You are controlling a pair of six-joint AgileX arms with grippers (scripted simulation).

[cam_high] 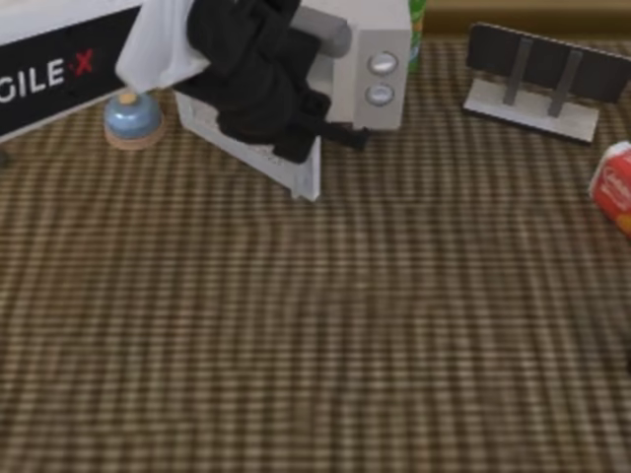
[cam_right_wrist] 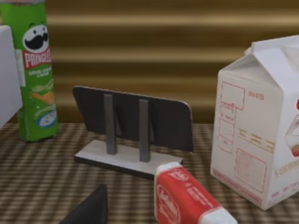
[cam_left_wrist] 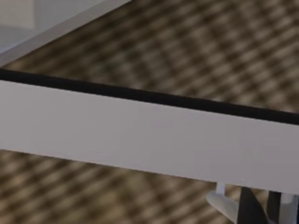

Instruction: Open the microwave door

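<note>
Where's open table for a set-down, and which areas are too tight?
Free: the whole near and middle table, in front of the swung-out microwave door. Also a strip between the microwave and the dark rack. Crowded: far left, where the left arm reaches over the door beside the blue bell; right edge by the red carton.

a green pringles can stands upright on the woven table, near a white box edge. beside it a dark slatted rack rises from a grey base. a red tube lies before the rack, just beside an upright white milk carton.
</note>
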